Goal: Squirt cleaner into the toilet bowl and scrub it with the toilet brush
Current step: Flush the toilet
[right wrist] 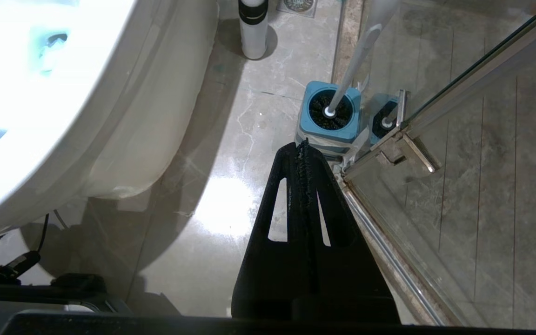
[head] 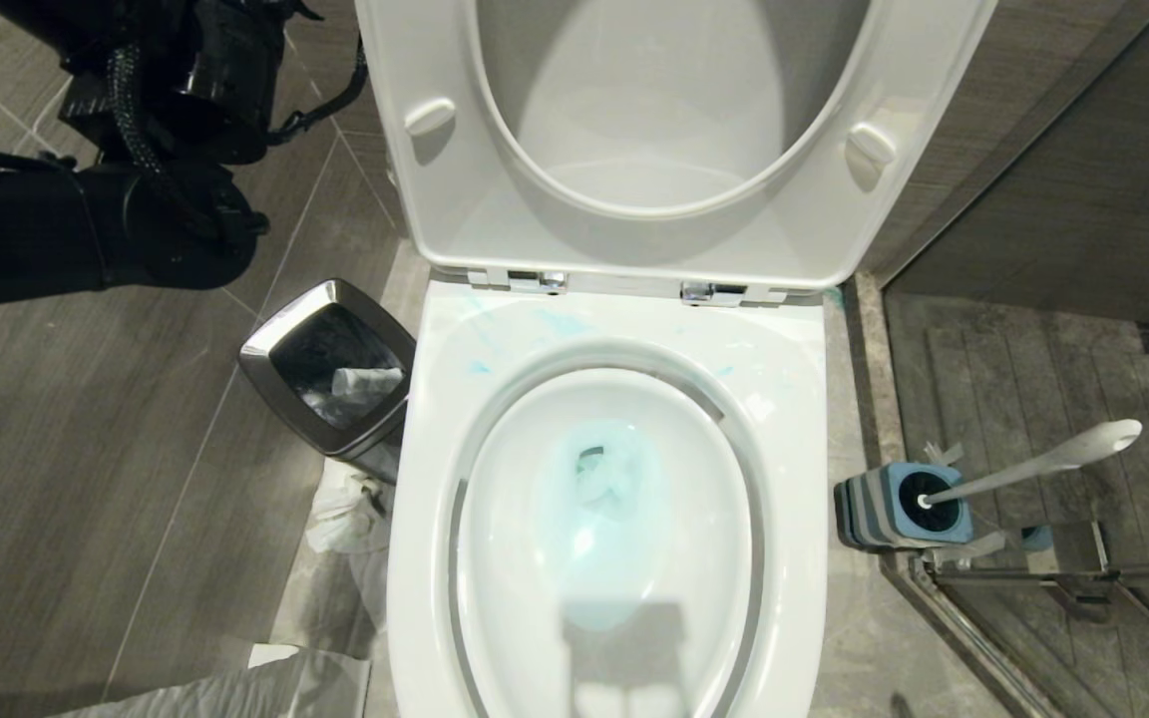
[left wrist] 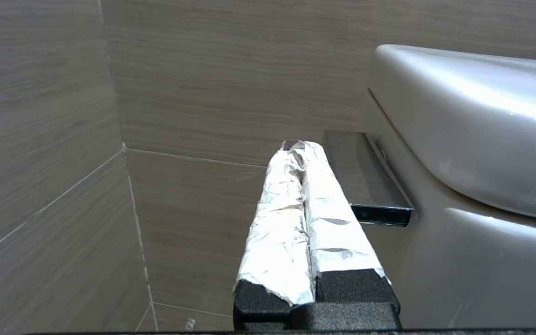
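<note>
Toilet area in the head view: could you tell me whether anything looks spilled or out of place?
Yes: turquoise cleaner is smeared on the toilet bowl rim behind the opening, and crumpled white paper lies on the floor beside the steel bin.

A small square steel bin (head: 327,371) with a black liner stands on the floor just beside the left flank of the ceramic; crumpled white paper (head: 365,383) lies inside it. More crumpled white material (head: 345,514) sits on the floor just in front of the bin, and a white sheet (head: 235,688) lies at the lower edge of the head view. Grey wood-grain floor tiles (head: 86,449) cover the left side. On the right, a glass shower partition (right wrist: 482,186) with a steel bracket (right wrist: 407,149) encloses a ribbed floor. A white cylindrical container with a black band (right wrist: 253,28) stands near a floor drain (right wrist: 299,4).
</note>
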Tool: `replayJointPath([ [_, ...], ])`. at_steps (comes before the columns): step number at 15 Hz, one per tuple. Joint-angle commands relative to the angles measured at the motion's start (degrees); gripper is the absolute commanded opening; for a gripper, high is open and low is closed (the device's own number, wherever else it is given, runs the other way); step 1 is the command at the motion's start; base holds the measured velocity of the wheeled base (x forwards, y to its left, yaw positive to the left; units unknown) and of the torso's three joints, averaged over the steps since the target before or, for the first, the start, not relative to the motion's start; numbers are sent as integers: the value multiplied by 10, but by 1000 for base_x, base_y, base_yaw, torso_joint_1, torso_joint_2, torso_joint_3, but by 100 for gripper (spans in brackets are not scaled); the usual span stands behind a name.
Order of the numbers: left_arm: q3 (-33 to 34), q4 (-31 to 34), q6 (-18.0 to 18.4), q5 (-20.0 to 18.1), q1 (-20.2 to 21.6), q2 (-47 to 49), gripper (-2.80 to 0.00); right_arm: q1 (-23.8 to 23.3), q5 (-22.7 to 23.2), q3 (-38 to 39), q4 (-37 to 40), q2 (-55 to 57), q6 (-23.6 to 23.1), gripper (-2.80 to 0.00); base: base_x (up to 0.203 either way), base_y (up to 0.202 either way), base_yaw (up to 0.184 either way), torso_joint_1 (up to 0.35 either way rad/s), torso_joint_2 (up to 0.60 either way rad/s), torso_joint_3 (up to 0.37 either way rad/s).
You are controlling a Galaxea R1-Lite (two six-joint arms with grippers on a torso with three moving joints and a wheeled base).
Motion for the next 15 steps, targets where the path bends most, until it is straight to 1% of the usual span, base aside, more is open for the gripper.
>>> replayJointPath([
  [1,0,-2,1,0,-5,1,-280,0,1,7,0,0,0,-280,0,0,0,0,0,0],
  [6,-2,1,2,0,-25,7,-280,0,1,7,0,0,0,-280,0,0,0,0,0,0],
  [15,-11,1,7,0,-44,9,-280,0,0,7,0,0,0,-280,0,0,0,0,0,0],
])
